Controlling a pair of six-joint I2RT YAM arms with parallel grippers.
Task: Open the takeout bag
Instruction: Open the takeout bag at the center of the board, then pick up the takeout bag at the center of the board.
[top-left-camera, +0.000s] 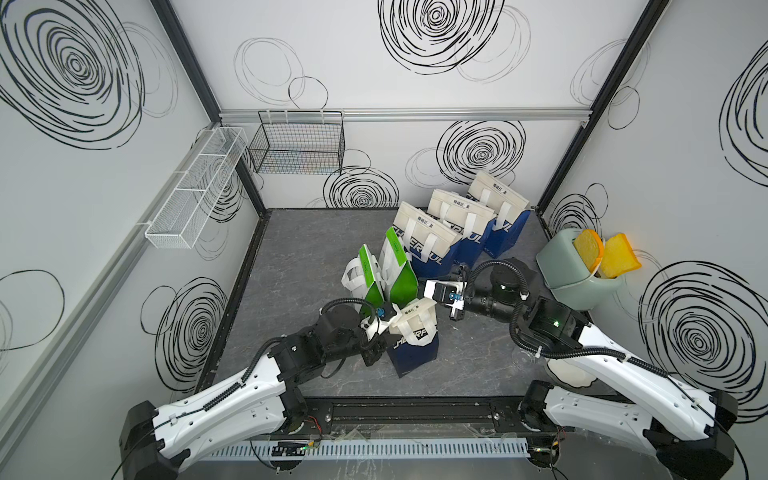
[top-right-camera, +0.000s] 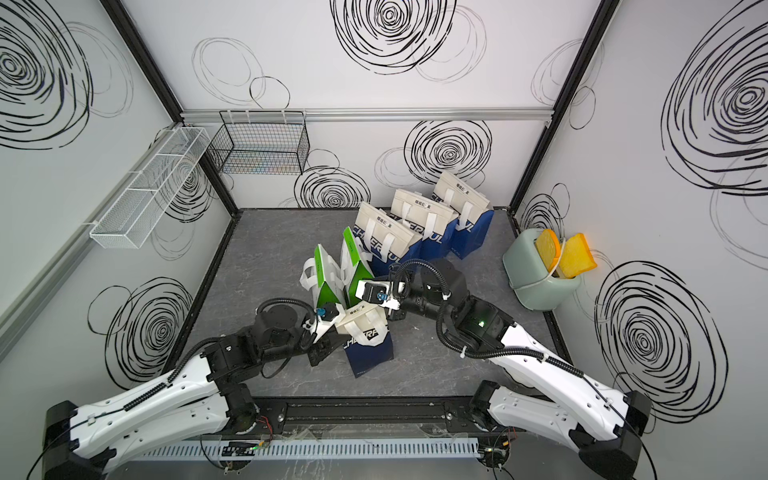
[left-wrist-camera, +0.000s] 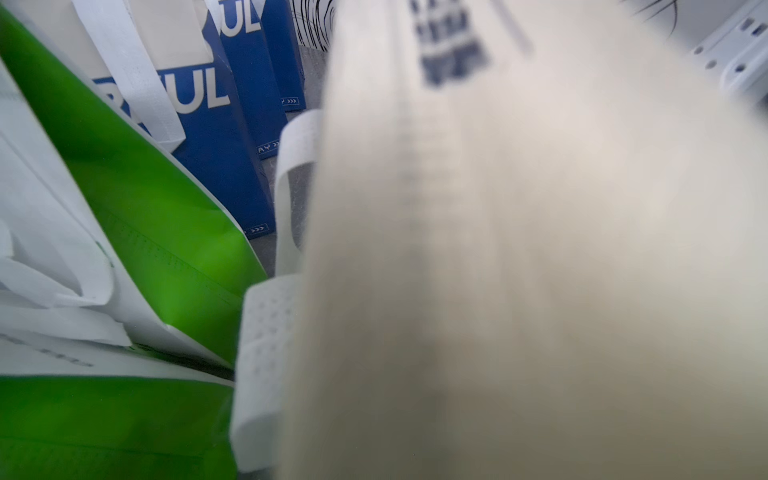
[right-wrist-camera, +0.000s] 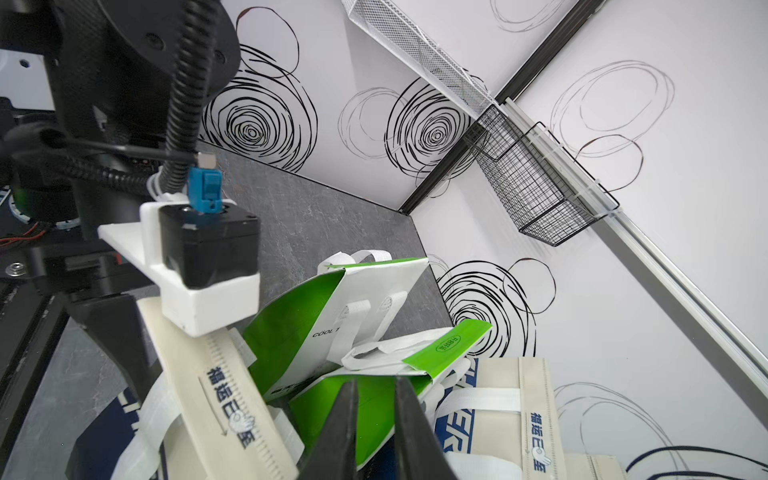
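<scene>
Two arms (top-left-camera: 232, 399) reach over the front edge of the counter (top-left-camera: 291, 266). One white basket (top-left-camera: 195, 187) hangs on the left wall, one black basket (top-left-camera: 299, 143) on the back wall. Two green bags (top-left-camera: 401, 278) stand near the middle. Just before them stands the one takeout bag (top-left-camera: 415, 353), blue with cream top; the left gripper (top-left-camera: 386, 336) is at its top edge, and I cannot tell if its jaws grasp it. The right gripper (right-wrist-camera: 376, 432) is near the green bags, jaws slightly apart, released. Three blue bags (top-left-camera: 461, 224) line up toward the back right corner. One green bin (top-left-camera: 573, 286) at the right edge holds two bread slices (top-left-camera: 588, 247).
</scene>
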